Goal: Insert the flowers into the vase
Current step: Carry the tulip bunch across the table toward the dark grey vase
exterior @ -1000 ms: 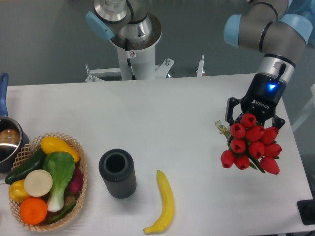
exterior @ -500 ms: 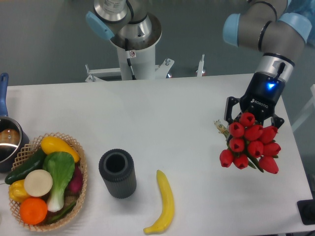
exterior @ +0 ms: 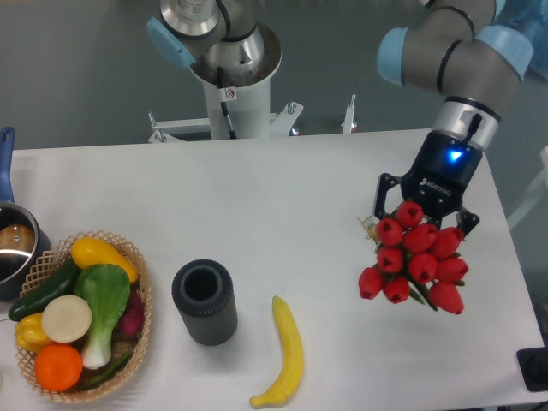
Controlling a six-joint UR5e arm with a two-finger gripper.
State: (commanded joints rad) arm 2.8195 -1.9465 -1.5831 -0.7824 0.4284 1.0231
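Our pincer [exterior: 422, 208] hangs above the right part of the white table [exterior: 282, 188], its two black fingers closed around the stems of the flowers [exterior: 413, 259], a bunch of red tulips whose heads point toward the camera and hide most of the green beneath them. We see the bunch held clear of the tabletop, well apart from the vase [exterior: 205, 301]. That dark grey ribbed cylinder stands upright near the table's front edge, and its round hollow top shows only a dark interior. A banana [exterior: 286, 353] lies just right of it. To the left, our wicker basket [exterior: 141, 330] holds a yellow pepper, a cucumber, an orange, a leafy green and other produce. At the far left edge a blue-handled pot [exterior: 12, 244] sits partly out of view.
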